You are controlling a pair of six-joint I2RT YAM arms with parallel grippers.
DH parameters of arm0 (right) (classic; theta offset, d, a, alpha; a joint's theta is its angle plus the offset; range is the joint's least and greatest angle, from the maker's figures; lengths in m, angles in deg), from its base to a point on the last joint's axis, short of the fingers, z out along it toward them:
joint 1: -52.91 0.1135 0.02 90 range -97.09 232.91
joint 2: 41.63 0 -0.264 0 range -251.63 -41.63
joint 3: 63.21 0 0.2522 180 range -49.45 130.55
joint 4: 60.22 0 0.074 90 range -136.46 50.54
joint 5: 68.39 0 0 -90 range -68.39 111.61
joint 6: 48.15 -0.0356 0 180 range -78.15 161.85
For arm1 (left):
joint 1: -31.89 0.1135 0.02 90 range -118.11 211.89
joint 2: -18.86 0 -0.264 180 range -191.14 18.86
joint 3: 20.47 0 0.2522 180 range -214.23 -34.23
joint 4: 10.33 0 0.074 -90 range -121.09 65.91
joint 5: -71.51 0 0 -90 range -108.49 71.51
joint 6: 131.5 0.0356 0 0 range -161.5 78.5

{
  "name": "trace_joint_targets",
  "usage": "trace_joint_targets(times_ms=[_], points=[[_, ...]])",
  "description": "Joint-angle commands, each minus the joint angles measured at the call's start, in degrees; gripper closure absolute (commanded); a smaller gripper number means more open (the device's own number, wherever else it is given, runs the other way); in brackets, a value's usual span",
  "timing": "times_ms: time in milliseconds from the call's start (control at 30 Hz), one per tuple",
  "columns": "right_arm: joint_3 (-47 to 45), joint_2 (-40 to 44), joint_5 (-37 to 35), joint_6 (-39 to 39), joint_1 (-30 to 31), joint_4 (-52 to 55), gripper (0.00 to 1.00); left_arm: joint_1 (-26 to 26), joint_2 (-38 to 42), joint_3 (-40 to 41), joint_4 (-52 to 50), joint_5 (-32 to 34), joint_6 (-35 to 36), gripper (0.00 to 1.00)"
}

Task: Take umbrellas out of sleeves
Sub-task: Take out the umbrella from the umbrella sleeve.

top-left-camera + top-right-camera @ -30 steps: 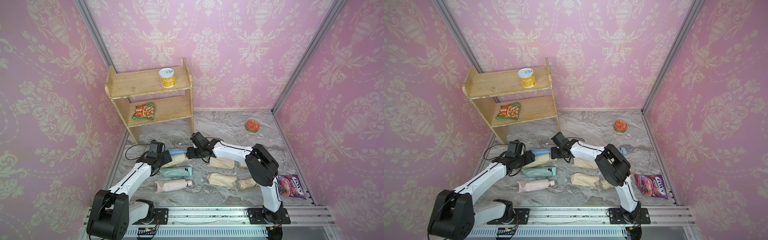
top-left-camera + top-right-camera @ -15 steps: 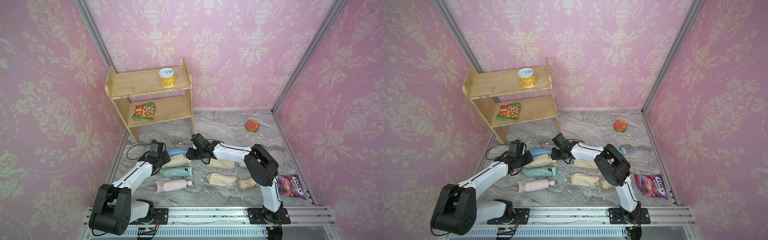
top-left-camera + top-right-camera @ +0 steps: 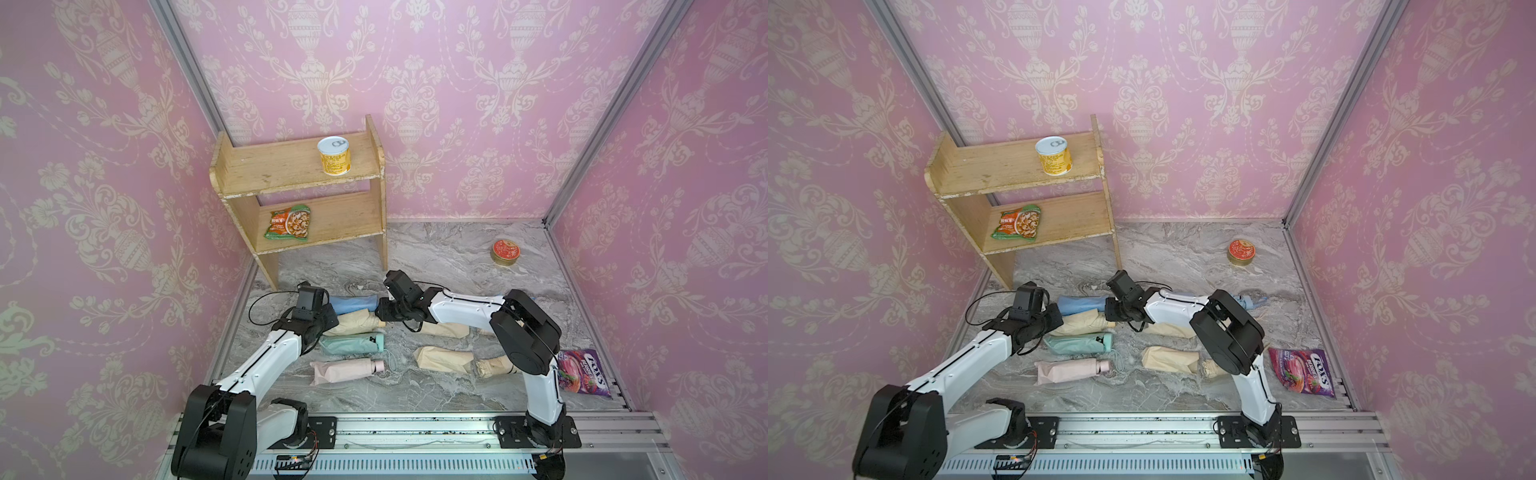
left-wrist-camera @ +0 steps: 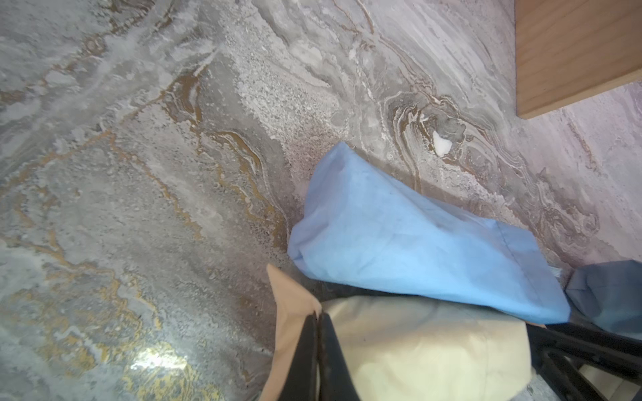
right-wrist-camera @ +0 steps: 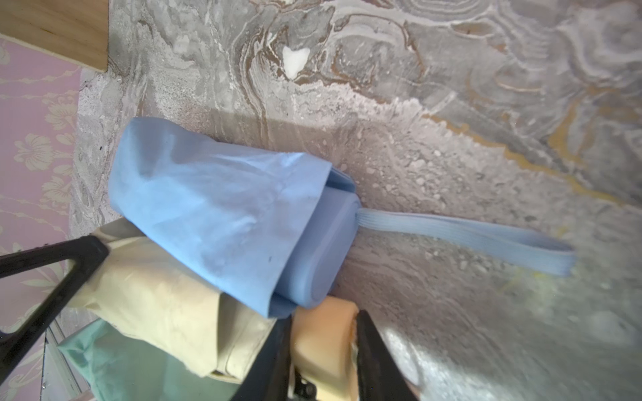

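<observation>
A beige sleeve (image 3: 353,325) (image 3: 1079,324) lies between a light blue sleeved umbrella (image 3: 353,303) and a mint one (image 3: 351,343). My left gripper (image 3: 328,316) (image 4: 318,314) is shut on the beige sleeve's (image 4: 417,347) closed end, pinching a fold of fabric. My right gripper (image 3: 380,313) (image 5: 324,316) is shut on the beige umbrella's stubby handle (image 5: 323,340) at the sleeve's open end. The blue sleeve (image 5: 215,215) rests against the beige one, with its blue handle (image 5: 326,243) and strap (image 5: 469,236) sticking out. A pink sleeved umbrella (image 3: 340,371) lies nearer the front.
More beige sleeves (image 3: 442,359) (image 3: 446,330) and a beige umbrella (image 3: 492,365) lie under the right arm. A wooden shelf (image 3: 299,166) with a yellow can (image 3: 333,156) and snack packet (image 3: 288,222) stands behind. A red tin (image 3: 505,252) and a candy bag (image 3: 582,372) lie at the right.
Both grippers have closed over the last second: the left onto the beige sleeve's closed end, the right onto the beige handle. The arms have barely shifted.
</observation>
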Motion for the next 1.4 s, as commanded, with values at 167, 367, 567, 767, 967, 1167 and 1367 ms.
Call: trace_joint_targets(times_ms=[167,367,567,767,967,1167,1367], points=[[-2.02,2.41,-4.61,0.79,-0.08,3.34,0.71,0.79,4.06,0.84,-2.97,3.29,-0.55,0.58],[-1.96,2.30,-4.46,0.61,-0.07,3.35,0.71,0.83,4.65,1.85,-3.45,3.32,-1.55,0.53],[-2.04,2.39,-4.40,0.43,-0.08,3.27,0.71,0.75,1.17,3.71,-0.23,0.97,-3.07,0.72],[-2.63,2.89,-5.09,0.12,-0.01,3.36,0.72,0.80,0.26,3.25,0.14,2.09,-2.81,0.92],[-3.27,3.51,-6.04,-0.11,-0.03,4.05,0.72,0.77,2.40,3.22,-0.78,4.86,-2.46,1.00],[-3.87,3.96,-6.55,-0.62,-0.07,4.89,0.72,0.99,3.30,3.37,-0.88,6.80,-2.31,1.00],[-4.62,4.76,-7.44,-1.16,-0.07,5.36,0.72,1.39,2.59,3.36,-0.55,7.69,-2.15,1.00]])
